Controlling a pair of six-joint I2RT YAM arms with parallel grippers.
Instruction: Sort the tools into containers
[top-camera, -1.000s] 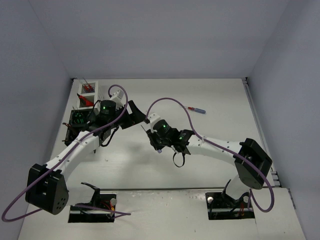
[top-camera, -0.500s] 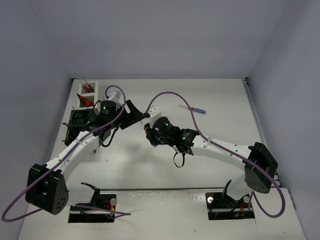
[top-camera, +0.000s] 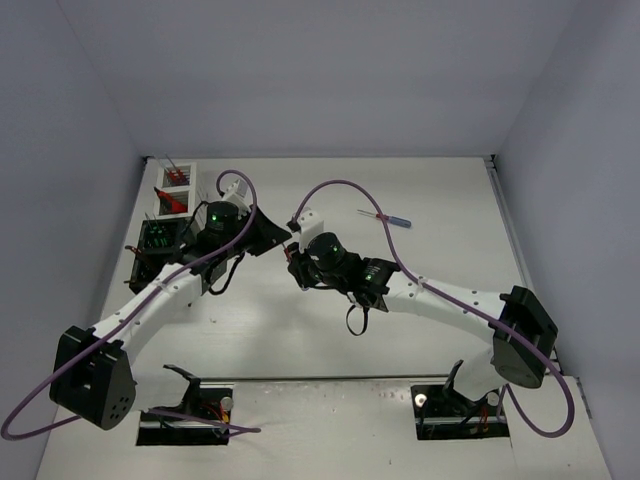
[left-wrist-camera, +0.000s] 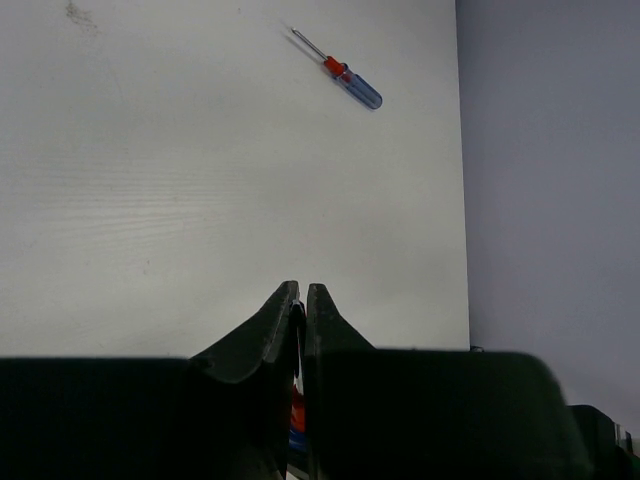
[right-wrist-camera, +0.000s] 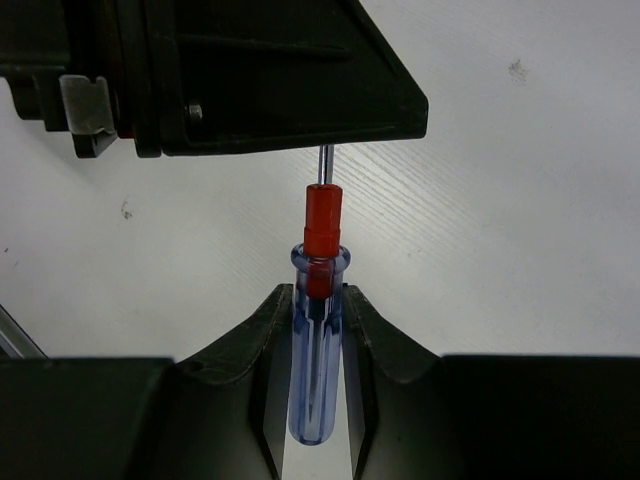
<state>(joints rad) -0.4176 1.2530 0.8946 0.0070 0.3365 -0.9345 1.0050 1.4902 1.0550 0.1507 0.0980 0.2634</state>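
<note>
Now that the left gripper (left-wrist-camera: 302, 290) has snapped from spread to pressed together on the thin shaft, both pincers hold one screwdriver (right-wrist-camera: 320, 250); the right gripper (right-wrist-camera: 318, 292) pinches its blue handle. I judge this a handover toward the bins. Well apart lies a second screwdriver (left-wrist-camera: 350, 80). In the row, the white containers (top-camera: 190, 165) show red handles (top-camera: 172, 200), the black containers (top-camera: 142, 248) green handles (top-camera: 156, 235)

Screwdriver (right-wrist-camera: 318, 350), clear blue handle, red collar: clamped in right pincer (right-wrist-camera: 319, 296), shaft nipped by left pincer (left-wrist-camera: 303, 291). Second screwdriver (left-wrist-camera: 352, 83), alike, flat on surface (left-wrist-camera: 200, 200), well ahead of left pincer.
</note>
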